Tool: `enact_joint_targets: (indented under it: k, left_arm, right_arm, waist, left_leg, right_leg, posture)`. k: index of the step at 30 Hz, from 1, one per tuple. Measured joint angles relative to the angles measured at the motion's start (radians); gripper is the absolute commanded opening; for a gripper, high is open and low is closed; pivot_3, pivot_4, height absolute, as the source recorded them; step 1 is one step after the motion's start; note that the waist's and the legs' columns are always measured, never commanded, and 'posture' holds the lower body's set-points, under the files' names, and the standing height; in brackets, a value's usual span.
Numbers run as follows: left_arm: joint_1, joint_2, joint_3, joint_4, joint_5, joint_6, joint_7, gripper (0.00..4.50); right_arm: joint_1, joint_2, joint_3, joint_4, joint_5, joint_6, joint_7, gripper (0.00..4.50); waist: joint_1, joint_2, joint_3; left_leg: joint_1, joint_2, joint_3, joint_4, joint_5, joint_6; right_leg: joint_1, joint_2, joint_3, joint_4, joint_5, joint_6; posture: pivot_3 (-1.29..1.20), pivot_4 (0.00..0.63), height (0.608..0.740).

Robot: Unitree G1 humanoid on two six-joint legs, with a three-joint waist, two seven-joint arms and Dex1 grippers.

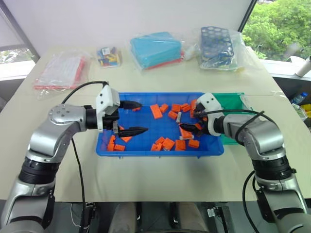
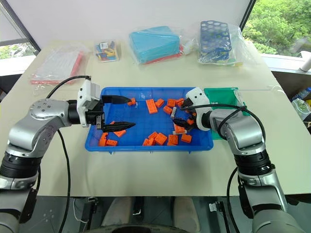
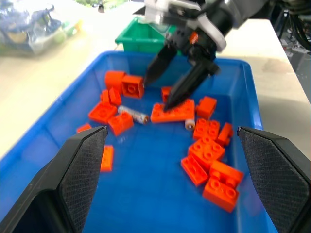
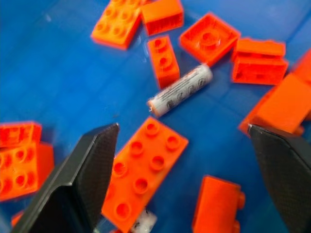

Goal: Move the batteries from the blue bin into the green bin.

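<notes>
Right end effector (image 1: 190,121): fingers spread wide and empty, tips down among the orange bricks (image 4: 144,172) at the right end of the blue bin (image 1: 146,151).
Target battery (image 4: 180,90): a silver-grey cylinder lying flat on the bin floor, just ahead of the right end effector and between the lines of its two fingers.
Long axis: in the right wrist view it runs slantwise to the gap between the fingers, so the wrist probably needs a slight turn before closing.
Second battery (image 4: 144,223): partly hidden under a flat brick close to the fingers.
Left end effector (image 1: 130,117): spread and empty, over the bin's left end, well apart from the target; the right arm is nearer.
Green bin (image 1: 232,104): on the surface, touching or just beside the blue bin's right end.
</notes>
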Motion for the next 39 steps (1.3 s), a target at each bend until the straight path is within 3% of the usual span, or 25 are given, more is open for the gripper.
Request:
enact_joint_targets:
  k: [7,14,17,22,29,32,38,39]
  left_arm:
    - [0.008,0.01,0.014,-0.018,-0.006,0.003,0.015,4.5]
    - [0.008,0.012,0.015,-0.016,-0.006,0.002,0.014,4.5]
    - [0.008,0.012,0.015,-0.015,-0.005,0.002,0.014,4.5]
    - [0.001,0.012,0.015,-0.005,-0.005,-0.002,0.013,4.5]
    - [0.001,0.012,0.015,0.009,-0.003,-0.008,0.011,4.5]
    - [-0.003,0.01,0.013,0.014,-0.002,-0.015,0.009,4.5]
    - [-0.014,-0.004,0.01,0.024,0.003,-0.028,0.008,4.5]
    - [-0.016,-0.005,0.01,0.025,0.005,-0.029,0.008,4.5]
  right_arm:
    - [0.039,0.051,-0.009,-0.025,0.022,0.061,-0.057,4.42]
    - [0.041,0.028,0.014,-0.068,0.047,0.109,-0.059,4.42]
    - [0.043,0.003,0.033,-0.075,0.051,0.111,-0.057,3.51]
    - [0.046,-0.003,0.082,-0.078,0.053,0.098,-0.05,1.2]
    - [-0.012,0.005,0.123,-0.041,0.047,0.041,-0.041,1.22]
    - [-0.104,0.066,0.135,0.016,0.039,-0.025,-0.04,1.22]
    - [-0.231,0.188,0.258,0.172,0.014,-0.136,0.007,4.31]
    - [-0.237,0.187,0.291,0.195,0.003,-0.157,0.026,4.44]
  waist:
    - [0.003,-0.001,0.0]
    - [0.0,-0.001,0.0]
    - [0.0,-0.001,0.0]
    - [-0.001,-0.001,0.0]
    - [-0.002,-0.001,0.0]
    - [-0.009,-0.001,0.0]
    - [-0.004,-0.001,0.0]
    - [-0.001,-0.001,0.0]
  left_leg:
    - [0.0,0.0,0.0,0.0,0.0,0.0]
    - [0.0,0.0,0.0,0.0,0.0,0.0]
    - [0.0,0.0,0.0,0.0,0.0,0.0]
    - [0.0,0.0,0.0,0.0,0.0,0.0]
    - [0.0,0.0,0.0,0.0,0.0,0.0]
    - [0.0,0.0,0.0,-0.001,0.0,0.0]
    - [0.0,0.0,0.0,-0.002,0.0,0.0]
    - [-0.001,0.0,0.0,-0.001,0.0,0.0]
  right_leg:
    - [0.001,-0.001,0.0,-0.001,0.0,0.0]
    - [0.0,0.0,0.0,-0.001,0.0,0.0]
    - [0.0,0.0,0.0,-0.001,0.0,0.0]
    - [0.0,0.0,0.0,-0.001,0.0,0.0]
    - [0.0,0.0,0.0,0.0,0.0,0.0]
    - [-0.001,0.001,0.0,0.0,0.0,0.0]
    - [-0.001,0.001,0.0,0.0,0.0,0.0]
    - [-0.001,0.001,0.0,0.0,0.0,0.0]
  posture:
    - [0.0,0.15,0.737]
    - [0.0,0.15,0.737]
    - [0.0,0.15,0.737]
    - [0.0,0.15,0.737]
    - [0.0,0.15,0.737]
    - [0.0,0.15,0.737]
    - [0.0,0.15,0.737]
    - [0.0,0.15,0.737]
